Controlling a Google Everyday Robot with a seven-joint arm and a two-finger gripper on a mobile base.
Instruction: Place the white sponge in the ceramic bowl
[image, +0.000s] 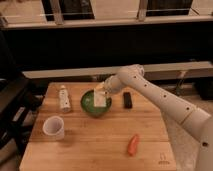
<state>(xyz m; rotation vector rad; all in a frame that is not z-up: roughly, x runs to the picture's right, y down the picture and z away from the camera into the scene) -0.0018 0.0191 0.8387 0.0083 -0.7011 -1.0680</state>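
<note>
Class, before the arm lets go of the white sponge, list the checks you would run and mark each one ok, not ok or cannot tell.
1. Flat white sponge is over the round glossy green ceramic bowl: ok.
2. Gripper is above the bowl's far side: ok.
3. Sponge is touching the bowl's floor: cannot tell.
4. White cylindrical cup, slim white bottle, black block and orange carrot stand apart from the bowl: ok.

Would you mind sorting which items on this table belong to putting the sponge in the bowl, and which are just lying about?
Belongs to the job:
white sponge, over the bowl
green ceramic bowl
claw, above the bowl, at the sponge

Just lying about:
white cup
slim white bottle
black block
carrot
</note>
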